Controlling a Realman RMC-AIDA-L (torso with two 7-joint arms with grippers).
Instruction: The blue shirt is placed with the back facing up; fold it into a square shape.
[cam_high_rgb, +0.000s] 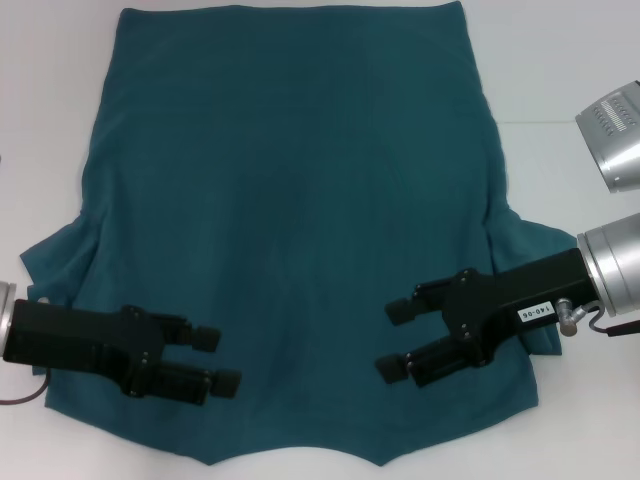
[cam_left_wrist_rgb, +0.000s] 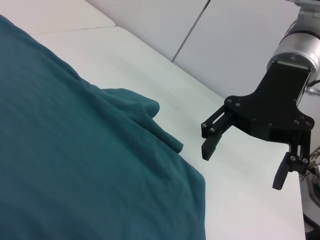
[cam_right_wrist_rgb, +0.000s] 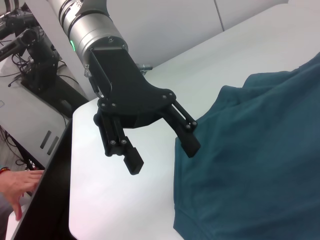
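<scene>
The blue shirt (cam_high_rgb: 300, 200) lies flat on the white table (cam_high_rgb: 560, 60), plain side up, its hem at the far edge and its collar end nearest me. Both sleeves bunch out at the sides. My left gripper (cam_high_rgb: 218, 360) hovers open over the shirt's near left part, fingers pointing inward. Opposite it, my right gripper (cam_high_rgb: 393, 340) is open above the near right part. The left wrist view shows the shirt (cam_left_wrist_rgb: 75, 165) and, beyond its edge, the open right gripper (cam_left_wrist_rgb: 243, 165). The right wrist view shows the shirt (cam_right_wrist_rgb: 260, 160) and the open left gripper (cam_right_wrist_rgb: 162, 155).
A silver arm segment (cam_high_rgb: 612, 135) sits at the right of the table. In the right wrist view the table edge (cam_right_wrist_rgb: 70, 165) drops off beside the left arm, with a person's hand (cam_right_wrist_rgb: 17, 187) and dark equipment (cam_right_wrist_rgb: 40, 65) beyond it.
</scene>
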